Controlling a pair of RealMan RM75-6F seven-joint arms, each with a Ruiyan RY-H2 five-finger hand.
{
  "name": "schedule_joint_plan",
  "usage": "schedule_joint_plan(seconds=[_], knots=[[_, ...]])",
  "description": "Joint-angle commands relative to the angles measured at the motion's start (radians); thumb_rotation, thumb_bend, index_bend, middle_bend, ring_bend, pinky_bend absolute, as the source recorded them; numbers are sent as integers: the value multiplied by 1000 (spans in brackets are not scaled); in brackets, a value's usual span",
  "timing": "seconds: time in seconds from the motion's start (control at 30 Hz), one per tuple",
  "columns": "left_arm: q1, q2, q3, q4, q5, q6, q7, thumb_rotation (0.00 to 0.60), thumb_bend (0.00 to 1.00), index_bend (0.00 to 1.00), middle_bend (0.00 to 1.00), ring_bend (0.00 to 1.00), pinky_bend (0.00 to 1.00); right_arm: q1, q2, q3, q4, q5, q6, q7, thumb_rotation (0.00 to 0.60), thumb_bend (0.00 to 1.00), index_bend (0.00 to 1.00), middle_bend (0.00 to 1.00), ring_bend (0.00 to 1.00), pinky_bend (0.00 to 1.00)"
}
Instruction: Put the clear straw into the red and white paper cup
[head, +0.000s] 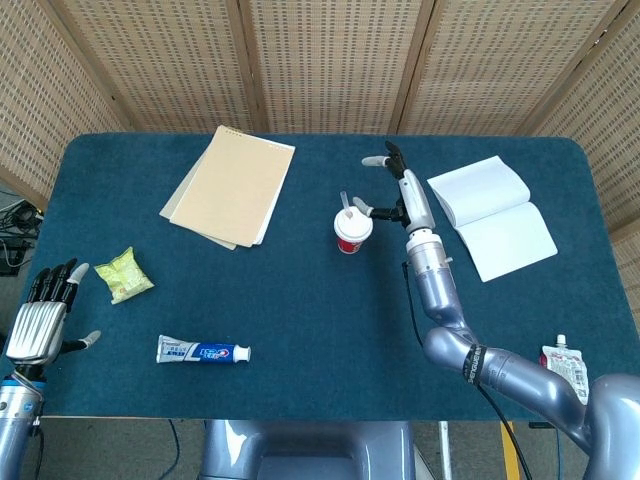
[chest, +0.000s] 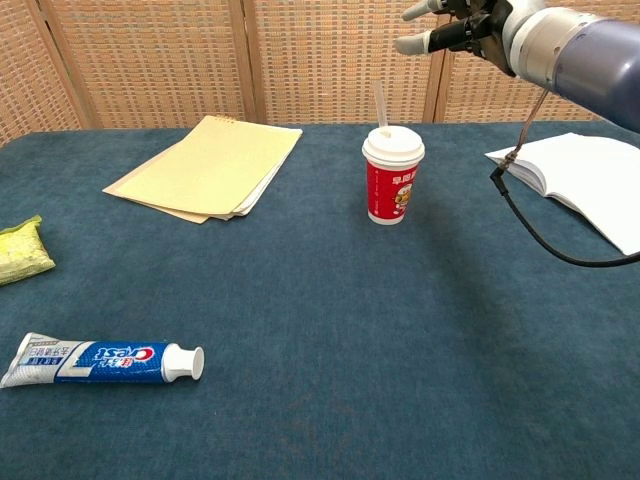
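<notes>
The clear straw (chest: 381, 105) now stands in the red and white paper cup (chest: 392, 181), poking up through the hole in the white lid and leaning a little. So the main job looks done. I think the only thing left is for the right hand (chest: 452, 27) to move away and rest.

The right hand is up above the cup, a bit to the side and behind it. Its fingers are spread apart and it holds nothing. It does not touch the straw. The left hand (head: 42, 314) is far from the cup, over the left edge of the table by the near corner. Its fingers are straight and apart, and it holds nothing too.

Now let us count. There is one cup and one straw. There is one tan notepad (head: 230, 186), well to the side of the cup. There is one open white book (head: 492, 216) on the other side of the cup. There is one tube of toothpaste (head: 203, 351), nearer the robot than the cup. There is one small green snack bag (head: 123, 274), far from the cup. There is one little pouch with a cap (head: 568, 366) by the table's edge, far from the cup
</notes>
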Motion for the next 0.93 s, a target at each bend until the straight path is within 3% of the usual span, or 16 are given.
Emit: schedule_joint_plan(seconds=[0.03,0.17,0.23,0.27,0.47,0.93], knots=[[1,1,0,-3,4,7,2,600,74,0,0,0,0,-34,30,-19,-32,-31,20,4,600,426,307,28,0,0],[4,4,3,-10,10,15,4,600,74,0,0,0,0,-97,83,-69,-81,-107,66,-4,600,411,296,3,0,0],[6,5,4,-16,15,23,8,600,73,0,0,0,0,-148,125,-132,-96,-190,122,-44,600,399,283,0,0,0],[9,5,7,-19,23,31,12,600,74,0,0,0,0,-195,153,-203,-90,-270,196,-118,600,388,269,0,0,0],[23,15,14,-43,39,65,26,600,74,0,0,0,0,-337,208,-374,-85,-422,375,-296,600,317,186,0,0,0],[50,39,20,-85,69,127,57,600,73,0,0,0,0,-530,271,-534,-97,-594,602,-439,600,294,125,0,0,0]])
